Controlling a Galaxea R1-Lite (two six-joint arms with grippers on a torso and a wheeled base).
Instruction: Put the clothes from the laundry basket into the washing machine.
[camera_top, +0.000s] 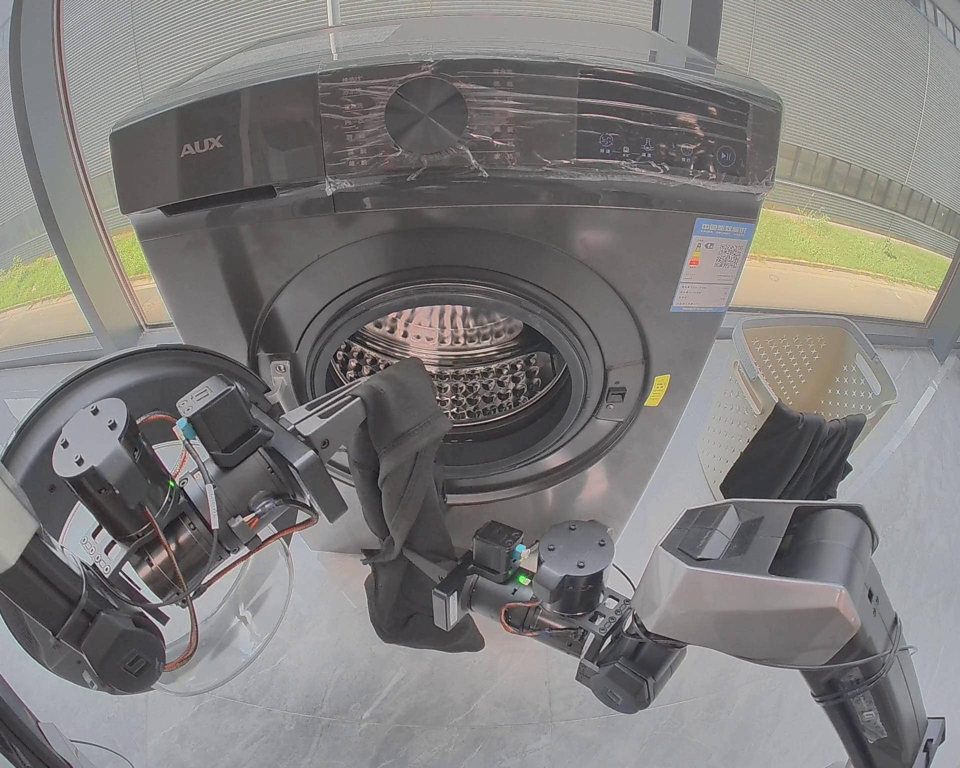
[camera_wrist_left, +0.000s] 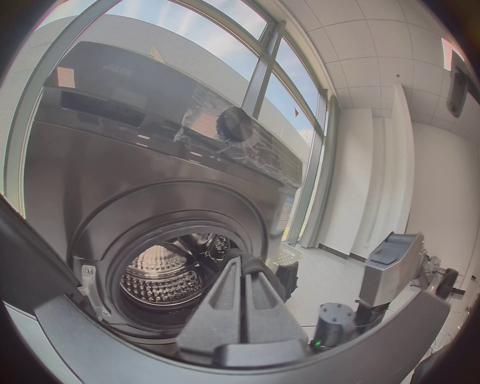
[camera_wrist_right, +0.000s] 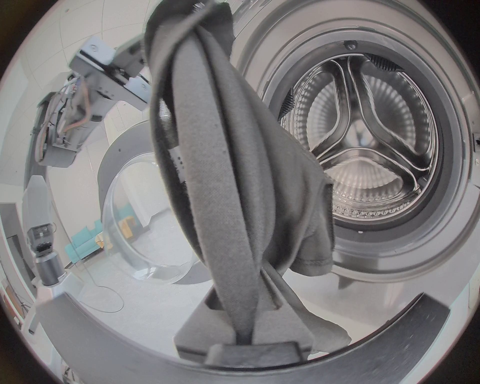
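Head view, nearest first. Clamping the right jaws shut on the lower part of a dark grey garment (camera_top: 405, 480), above the tiled floor (camera_top: 330, 700). Letting the cloth hang slack between the two arms, with its lowest folds well clear of the floor. Pinching the garment's top end in the left jaws, shut as well, higher and farther in. Holding that end right at the lip of the washing machine (camera_top: 560, 240), just in front of the drum (camera_top: 460, 370). Keeping clear of the round door (camera_top: 150, 380), swung wide open on the left. Finding the drum bare in the right wrist view, with nothing lying inside. Seeing, farther off to the right, the white laundry basket (camera_top: 810, 365) beside the machine, with a second black garment (camera_top: 795, 455) draped over its near rim. Judging progress as early: carrying the first piece but not yet getting it inside, most of it dangling outside the opening. Leaving to do: feeding it past the lip, letting go, then fetching the basket piece. Not telling whether more clothes are lying deeper in the basket.
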